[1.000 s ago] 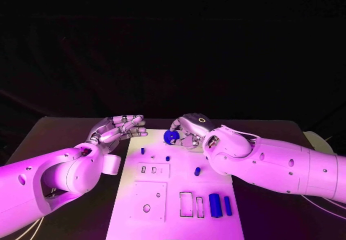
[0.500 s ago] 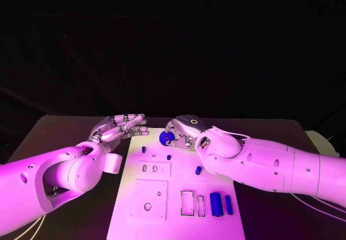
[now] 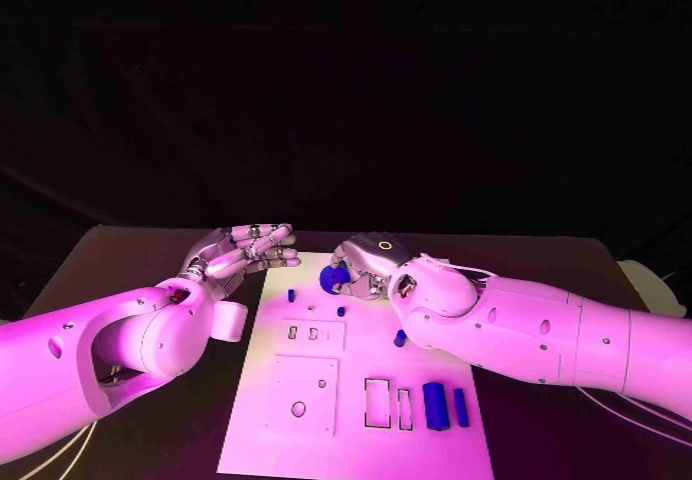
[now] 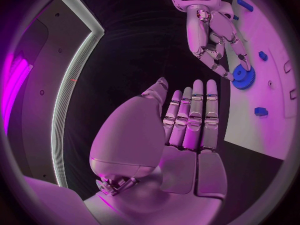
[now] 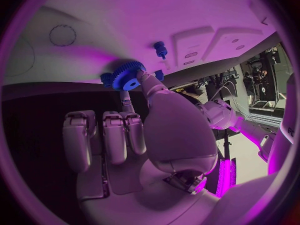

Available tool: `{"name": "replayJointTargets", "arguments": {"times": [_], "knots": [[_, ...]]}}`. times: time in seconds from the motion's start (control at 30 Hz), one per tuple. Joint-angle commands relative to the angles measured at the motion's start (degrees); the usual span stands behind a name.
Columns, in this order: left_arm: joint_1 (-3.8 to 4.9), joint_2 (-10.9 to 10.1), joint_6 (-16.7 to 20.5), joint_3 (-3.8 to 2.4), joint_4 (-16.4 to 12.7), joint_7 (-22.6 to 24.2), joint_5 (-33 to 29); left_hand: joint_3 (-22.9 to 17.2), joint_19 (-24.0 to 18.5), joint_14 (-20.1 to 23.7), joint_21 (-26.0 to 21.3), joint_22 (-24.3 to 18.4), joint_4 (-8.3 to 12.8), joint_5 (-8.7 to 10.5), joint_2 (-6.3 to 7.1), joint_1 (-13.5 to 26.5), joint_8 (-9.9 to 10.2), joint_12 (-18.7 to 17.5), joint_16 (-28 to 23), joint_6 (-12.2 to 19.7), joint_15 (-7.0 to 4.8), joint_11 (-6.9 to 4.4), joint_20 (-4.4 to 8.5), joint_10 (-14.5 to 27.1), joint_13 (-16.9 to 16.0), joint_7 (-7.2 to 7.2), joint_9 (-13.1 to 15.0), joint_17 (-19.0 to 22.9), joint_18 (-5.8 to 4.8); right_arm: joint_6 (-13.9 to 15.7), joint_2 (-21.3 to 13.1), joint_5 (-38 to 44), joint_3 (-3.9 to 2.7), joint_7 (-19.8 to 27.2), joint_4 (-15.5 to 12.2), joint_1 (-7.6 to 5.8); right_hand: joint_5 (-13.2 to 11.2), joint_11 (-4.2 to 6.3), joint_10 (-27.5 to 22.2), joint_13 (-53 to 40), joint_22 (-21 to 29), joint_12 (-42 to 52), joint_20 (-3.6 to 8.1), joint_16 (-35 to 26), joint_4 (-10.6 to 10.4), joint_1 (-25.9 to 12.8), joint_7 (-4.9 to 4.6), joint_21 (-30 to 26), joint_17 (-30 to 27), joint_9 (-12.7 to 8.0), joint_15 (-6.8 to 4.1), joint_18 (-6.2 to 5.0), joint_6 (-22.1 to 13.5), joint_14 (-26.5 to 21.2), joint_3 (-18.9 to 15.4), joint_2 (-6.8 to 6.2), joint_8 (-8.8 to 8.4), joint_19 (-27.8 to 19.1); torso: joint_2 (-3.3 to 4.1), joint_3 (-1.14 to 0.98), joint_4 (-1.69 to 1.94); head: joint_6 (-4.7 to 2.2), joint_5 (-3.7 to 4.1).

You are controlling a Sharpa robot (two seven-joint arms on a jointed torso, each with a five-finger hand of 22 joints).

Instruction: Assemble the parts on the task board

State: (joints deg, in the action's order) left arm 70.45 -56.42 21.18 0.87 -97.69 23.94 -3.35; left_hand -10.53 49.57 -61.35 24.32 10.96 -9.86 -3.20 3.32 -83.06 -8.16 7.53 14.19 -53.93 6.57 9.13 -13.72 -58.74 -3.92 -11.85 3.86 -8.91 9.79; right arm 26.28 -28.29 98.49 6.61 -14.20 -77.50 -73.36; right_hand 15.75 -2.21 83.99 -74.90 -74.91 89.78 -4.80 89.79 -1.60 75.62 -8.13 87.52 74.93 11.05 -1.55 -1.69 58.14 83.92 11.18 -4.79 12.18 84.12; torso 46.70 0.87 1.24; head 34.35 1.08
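My right hand [image 3: 369,262] has a small blue gear [image 5: 129,75] pinched at its fingertips, right over the far end of the task board [image 3: 353,425]. My left hand [image 3: 235,256] is beside the board's far left edge, fingers straight and side by side, nothing in it. The board's recessed slots near me sit beside two blue bars [image 3: 434,404], and small blue pegs [image 3: 400,338] are dotted around mid-board.
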Motion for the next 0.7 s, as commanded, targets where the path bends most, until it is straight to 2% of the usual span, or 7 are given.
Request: {"name": "replayJointTargets", "arguments": {"times": [0.03, 0.33, 0.43, 0.5, 0.67, 0.7], "knots": [[0.07, 0.03, -0.77, -0.04, -0.13, 0.43, 0.32, -0.15, -0.33, 0.12, 0.4, -0.06, 0.34, 0.13, -0.49, 0.03, 0.29, -0.19, -0.23, -0.23, 0.07, 0.11, -0.1, -0.11, 0.1, -0.18, -0.07, -0.09, 0.64, -1.22, 0.16, 0.97, -0.02, -0.28, 0.33, 0.05, 0.35, 0.24, 6.01, -15.1, -12.66, 0.22, 0.28, 0.21, -0.05, -0.48, 1.77, 0.35, 15.07, 0.09, -0.24, 0.92, 2.1, 6.08, 0.31, -0.02, 0.34, 3.86, -0.02, 0.03, -0.08, 0.07, -0.05], [0.07, 0.01, -0.76, -0.04, -0.14, 0.42, 0.32, -0.15, -0.33, 0.12, 0.4, -0.06, 0.34, 0.13, -0.49, 0.03, 0.29, -0.19, -0.23, -0.23, 0.07, 0.11, -0.1, -0.11, 0.1, -0.18, -0.07, -0.09, 0.64, -1.57, 0.35, 1.21, -0.01, -0.36, 0.88, 0.1, 0.2, 0.09, 6.01, -15.1, -12.65, 0.22, 0.21, 0.21, -0.21, -1.07, 1.57, 0.33, 15.07, -0.08, -0.13, 0.92, 1.8, 6.08, 0.46, -0.4, -0.13, 3.84, -0.08, 0.02, -0.04, 0.17, -0.16], [0.07, -0.01, -0.74, -0.04, -0.14, 0.42, 0.32, -0.15, -0.33, 0.12, 0.4, -0.06, 0.34, 0.13, -0.49, 0.03, 0.29, -0.19, -0.23, -0.23, 0.07, 0.11, -0.1, -0.11, 0.1, -0.18, -0.07, -0.09, 0.64, -1.66, 0.47, 1.17, 0.0, -0.2, 1.08, 0.11, -0.14, -0.43, 5.97, -15.05, -12.63, 0.19, -0.02, 0.21, -0.61, -2.11, 0.93, 0.29, 15.07, -0.57, 0.25, 0.91, 0.4, 6.08, 0.39, -1.12, -1.4, 3.81, -0.12, 0.03, -0.06, 0.17, -0.22], [0.07, -0.02, -0.74, -0.04, -0.14, 0.41, 0.32, -0.15, -0.33, 0.12, 0.4, -0.06, 0.34, 0.13, -0.49, 0.03, 0.29, -0.19, -0.23, -0.23, 0.07, 0.11, -0.1, -0.11, 0.1, -0.18, -0.07, -0.09, 0.64, -1.71, 0.57, 1.08, 0.0, -0.08, 1.21, 0.11, -0.31, -1.04, 5.68, -14.71, -12.64, -0.06, -0.34, 0.21, -1.12, -3.33, 0.22, 0.28, 15.07, -1.09, 0.73, 0.91, -1.27, 6.08, -0.22, -2.07, -2.78, 3.8, -0.1, 0.02, -0.07, 0.15, -0.17], [0.07, -0.05, -0.74, -0.04, -0.17, 0.4, 0.32, -0.15, -0.33, 0.12, 0.4, -0.06, 0.34, 0.13, -0.49, 0.03, 0.29, -0.19, -0.23, -0.23, 0.07, 0.11, -0.1, -0.11, 0.1, -0.18, -0.07, -0.09, 0.64, -1.63, 0.67, 0.82, 0.02, 0.0, 1.41, 0.11, 1.34, -2.0, 4.79, -13.71, -12.37, -0.8, -1.29, 0.21, -2.76, -5.86, -0.73, -0.02, 15.07, -2.25, 1.66, 0.81, -5.5, 6.08, -2.32, -3.51, -6.39, 3.53, -0.08, 0.02, -0.04, 0.03, -0.14], [0.07, -0.06, -0.74, -0.04, -0.17, 0.39, 0.32, -0.15, -0.33, 0.12, 0.4, -0.06, 0.34, 0.13, -0.49, 0.03, 0.29, -0.19, -0.23, -0.23, 0.07, 0.11, -0.1, -0.11, 0.1, -0.18, -0.07, -0.09, 0.64, -1.61, 0.63, 0.78, 0.02, -0.02, 1.4, 0.11, 1.52, -2.09, 4.74, -13.65, -12.36, -0.84, -1.4, 0.21, -3.05, -6.1, -0.82, -0.04, 15.07, -2.33, 1.74, 0.81, -5.73, 6.08, -2.59, -3.61, -6.68, 3.52, -0.07, 0.03, -0.04, 0.02, -0.14]]}}
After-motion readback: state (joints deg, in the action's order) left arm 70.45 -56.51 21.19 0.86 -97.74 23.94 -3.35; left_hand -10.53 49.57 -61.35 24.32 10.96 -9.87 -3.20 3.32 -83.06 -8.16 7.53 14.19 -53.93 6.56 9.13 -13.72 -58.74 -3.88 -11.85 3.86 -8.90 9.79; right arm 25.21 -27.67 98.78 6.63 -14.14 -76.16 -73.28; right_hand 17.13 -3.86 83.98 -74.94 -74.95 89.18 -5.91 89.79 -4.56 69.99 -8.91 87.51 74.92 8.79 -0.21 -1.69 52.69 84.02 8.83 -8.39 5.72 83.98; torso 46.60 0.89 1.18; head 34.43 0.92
